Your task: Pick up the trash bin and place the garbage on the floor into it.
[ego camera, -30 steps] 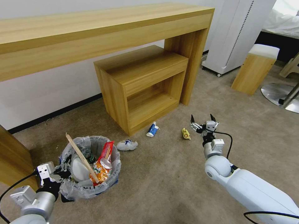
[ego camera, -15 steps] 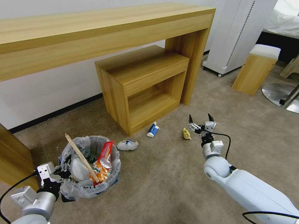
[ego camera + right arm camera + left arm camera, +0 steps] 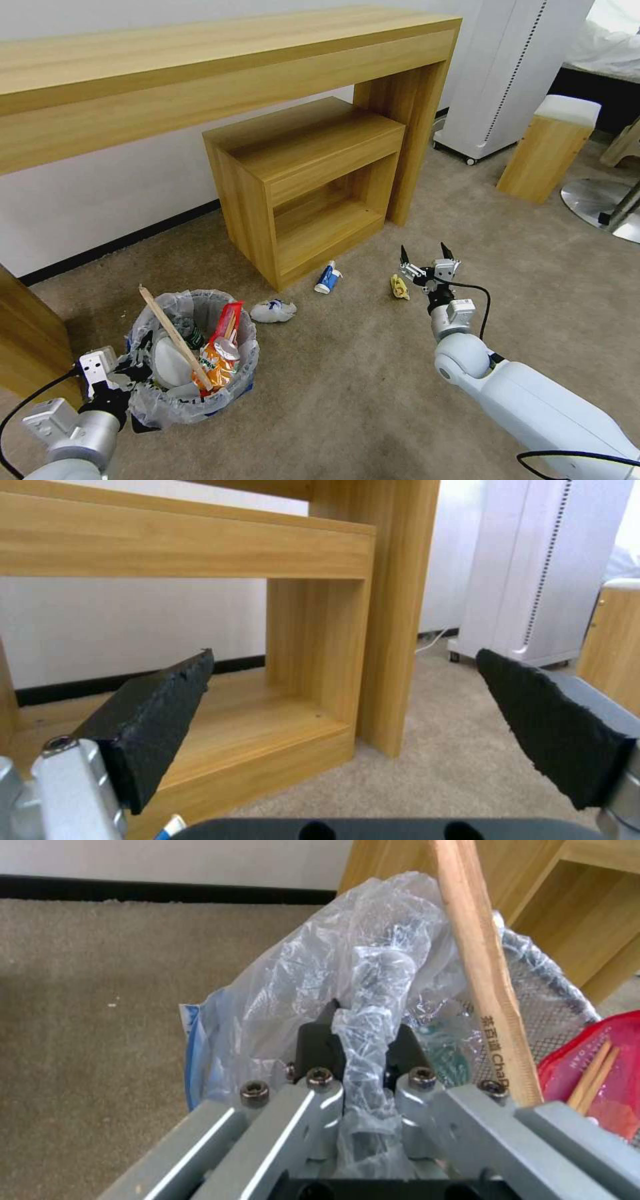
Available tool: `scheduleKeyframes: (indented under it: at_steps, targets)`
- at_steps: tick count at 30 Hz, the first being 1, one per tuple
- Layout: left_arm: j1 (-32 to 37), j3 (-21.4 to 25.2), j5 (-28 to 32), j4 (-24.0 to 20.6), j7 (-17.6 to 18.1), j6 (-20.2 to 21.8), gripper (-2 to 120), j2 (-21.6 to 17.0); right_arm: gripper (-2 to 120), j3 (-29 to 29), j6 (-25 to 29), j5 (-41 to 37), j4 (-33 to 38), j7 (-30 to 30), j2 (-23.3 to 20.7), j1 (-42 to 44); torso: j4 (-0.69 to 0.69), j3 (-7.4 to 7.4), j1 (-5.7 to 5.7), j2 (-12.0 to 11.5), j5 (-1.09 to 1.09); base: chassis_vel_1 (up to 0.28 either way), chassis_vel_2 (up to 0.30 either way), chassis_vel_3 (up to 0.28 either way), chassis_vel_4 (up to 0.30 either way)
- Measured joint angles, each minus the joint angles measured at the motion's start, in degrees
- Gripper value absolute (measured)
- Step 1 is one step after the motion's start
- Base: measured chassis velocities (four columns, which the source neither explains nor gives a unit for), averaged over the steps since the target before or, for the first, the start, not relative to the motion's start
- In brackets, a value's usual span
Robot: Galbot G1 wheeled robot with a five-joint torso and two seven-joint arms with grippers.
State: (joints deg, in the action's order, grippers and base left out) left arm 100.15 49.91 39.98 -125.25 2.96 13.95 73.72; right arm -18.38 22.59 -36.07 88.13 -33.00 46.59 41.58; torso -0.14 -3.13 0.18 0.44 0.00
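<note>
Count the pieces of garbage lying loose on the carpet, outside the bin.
3: a white crumpled piece beside the trash bin, a blue-white carton by the low cabinet, a yellow piece near the right gripper. Furniture may hide more.

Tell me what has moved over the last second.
The open right gripper has eased left, closer to the yellow litter on the floor, nothing grasped. The left gripper stays shut on the trash bin; blue tube and white wad unmoved.
</note>
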Motion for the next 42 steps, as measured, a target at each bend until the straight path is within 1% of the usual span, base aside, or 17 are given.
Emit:
scheduleKeyframes:
  at_steps: [5,11,14,17,20,22,24,26,28,29,30,32,36,39,41,42]
  targets:
    - [0.06,0.02,0.0,-0.18,-0.04,-0.02,4,-0.01,100,-0.26,-0.02,0.3,0.36,-0.02,0.04,0.21,0.0,0.0,0.0,0.0,0.0,-0.077,0.066,0.094,-0.069]
    - [0.04,-0.05,-0.04,-0.18,-0.08,-0.06,4,0.15,100,-0.44,0.13,0.64,0.31,-0.02,0.25,0.12,0.0,-0.01,0.0,0.0,-0.01,-0.186,0.192,0.161,-0.184]
    - [-0.01,-0.08,-0.04,-0.18,-0.1,-0.11,4,0.18,100,-0.62,0.85,1.59,-0.28,-0.17,0.59,-0.09,-0.01,-0.02,0.01,0.0,0.0,-0.209,0.182,0.19,-0.214]
    - [-0.02,-0.12,-0.05,-0.22,-0.1,-0.11,4,0.22,100,-0.98,2.68,2.81,-1.01,0.31,0.95,-0.31,-0.01,-0.03,0.02,-0.01,-0.01,-0.137,0.142,0.134,-0.131]
    - [-0.02,-0.12,-0.05,-0.22,-0.1,-0.11,4,0.22,100,-0.98,2.68,2.81,-1.01,0.31,0.95,-0.31,-0.01,-0.03,0.02,-0.01,-0.01,-0.119,0.132,0.086,-0.088]
    - [-0.04,-0.15,-0.08,-0.23,-0.1,-0.12,4,0.3,100,-1.91,3.19,2.38,-0.61,1.09,1.05,-0.49,0.01,-0.02,0.02,0.0,0.01,0.0,0.0,0.0,0.0]
    - [-0.01,0.06,-0.01,-0.41,-0.07,0.12,4,0.23,100,-4.0,0.81,0.26,1.93,3.21,0.27,-0.66,-0.01,0.01,-0.01,0.0,-0.01,0.0,0.0,0.0,0.0]
    - [0.06,0.27,0.16,-0.68,-0.02,0.7,4,0.1,100,-5.1,0.26,-0.04,2.15,3.64,0.19,-1.36,-0.01,0.01,0.0,0.0,0.01,0.0,0.0,0.0,0.0]
    - [0.44,0.77,0.83,-1.64,0.01,2.45,4,-0.29,100,-7.2,-0.42,-0.58,2.07,4.5,-0.08,-2.77,0.0,0.0,-0.01,0.0,-0.01,0.0,0.0,0.0,0.0]
    - [0.44,0.77,0.83,-1.64,0.01,2.45,4,-0.29,100,-7.2,-0.42,-0.58,2.07,4.5,-0.08,-2.77,0.0,0.0,-0.01,0.0,-0.01,0.0,0.0,0.0,0.0]
    - [0.88,1.12,1.57,-2.43,-0.02,4.02,4,-0.6,100,-8.47,-0.59,-0.96,1.74,4.95,-0.22,-3.45,0.01,0.0,0.0,0.0,0.0,0.0,0.0,0.0,0.0]
    - [1.84,1.23,3.0,-3.49,0.15,5.33,4,-1.22,100,-9.48,-0.87,-2.51,1.18,5.35,-0.11,-4.16,0.01,0.0,0.0,0.0,0.0,0.0,0.0,0.0,0.0]
    - [3.89,0.19,3.22,-4.93,0.08,5.53,4,-2.0,100,-10.21,-0.84,-4.01,0.03,6.4,0.44,-4.7,0.0,0.0,0.0,0.0,0.0,0.0,0.0,0.0,0.0]
    - [4.19,-0.23,3.16,-5.08,-0.16,5.54,4,-2.27,100,-10.57,-0.75,-4.23,-0.51,7.0,0.65,-4.98,0.0,0.0,-0.01,0.0,0.0,0.0,0.0,0.0,0.0]
    - [4.23,-0.78,2.79,-5.09,-0.42,5.5,4,-2.59,100,-11.76,-0.03,-5.46,-1.62,9.42,0.93,-5.89,0.0,0.0,-0.01,0.0,0.0,0.0,0.0,0.0,0.0]
    - [4.23,-0.78,2.79,-5.09,-0.42,5.5,4,-2.59,100,-11.76,-0.03,-5.46,-1.62,9.42,0.93,-5.89,0.0,0.0,-0.01,0.0,0.0,0.0,0.0,0.0,0.0]
